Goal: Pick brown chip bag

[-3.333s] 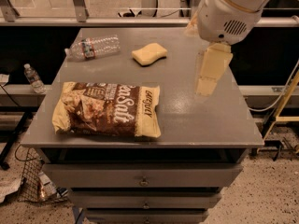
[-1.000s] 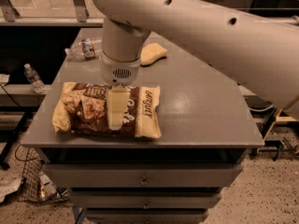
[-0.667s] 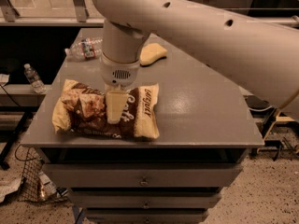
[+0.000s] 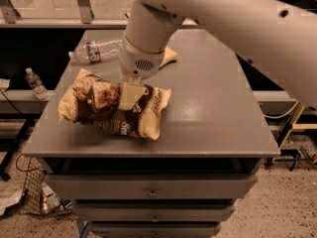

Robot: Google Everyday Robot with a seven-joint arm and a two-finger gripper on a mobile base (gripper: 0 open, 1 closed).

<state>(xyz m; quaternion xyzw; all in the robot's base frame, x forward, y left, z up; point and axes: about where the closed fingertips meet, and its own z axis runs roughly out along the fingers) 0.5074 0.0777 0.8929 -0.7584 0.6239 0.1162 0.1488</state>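
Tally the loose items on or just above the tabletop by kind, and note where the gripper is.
Chip bags: 1, the brown chip bag, clamped at its middle by the gripper.
Bottles: 1, a plastic bottle lying at the back left.
Sponges: 1, a yellow sponge partly behind the arm.
Total: 3

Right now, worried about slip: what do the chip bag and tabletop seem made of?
The brown chip bag: likely thin glossy film; it crinkles where the gripper clamps its middle. The table: grey, perhaps painted metal or laminate; faint sheen.

Cream gripper [image 4: 130,101] grips the brown chip bag [image 4: 95,102] with cream-yellow ends over grey table [image 4: 208,103].
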